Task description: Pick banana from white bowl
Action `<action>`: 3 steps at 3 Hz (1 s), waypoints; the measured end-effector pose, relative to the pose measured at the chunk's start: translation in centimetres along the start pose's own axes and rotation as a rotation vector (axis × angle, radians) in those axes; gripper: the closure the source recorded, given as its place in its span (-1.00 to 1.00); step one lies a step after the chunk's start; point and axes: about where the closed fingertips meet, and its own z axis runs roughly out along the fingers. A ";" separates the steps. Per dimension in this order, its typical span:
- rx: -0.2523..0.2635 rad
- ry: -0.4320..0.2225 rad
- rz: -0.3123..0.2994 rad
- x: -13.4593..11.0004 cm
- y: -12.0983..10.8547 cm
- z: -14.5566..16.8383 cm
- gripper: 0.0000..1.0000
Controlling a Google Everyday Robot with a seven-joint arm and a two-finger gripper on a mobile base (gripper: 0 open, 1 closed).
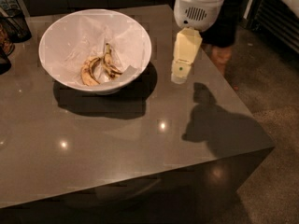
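Observation:
The white bowl (pixel 56 36) stands at the back left of the grey table, lined with crumpled white paper. The banana (pixel 110 65), dull yellow with dark brown blotches, lies near the bowl's bottom beside a yellower curved banana (pixel 87 73). My gripper (pixel 179 76) hangs from the white arm housing (pixel 198 8), pointing down well above the table. It is to the right of the bowl, outside its rim, and holds nothing that I can see.
The table (pixel 140 139) has its right edge close behind the gripper and its front edge near the bottom. A dark wire basket (pixel 16 22) stands at the back left corner. Floor lies to the right.

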 end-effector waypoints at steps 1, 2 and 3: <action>-0.003 -0.005 0.025 -4.3 -1.5 1.6 -1.00; -0.002 -0.006 0.025 -4.3 -1.5 1.6 -1.00; -0.036 -0.019 0.084 -8.4 -1.9 2.7 -1.00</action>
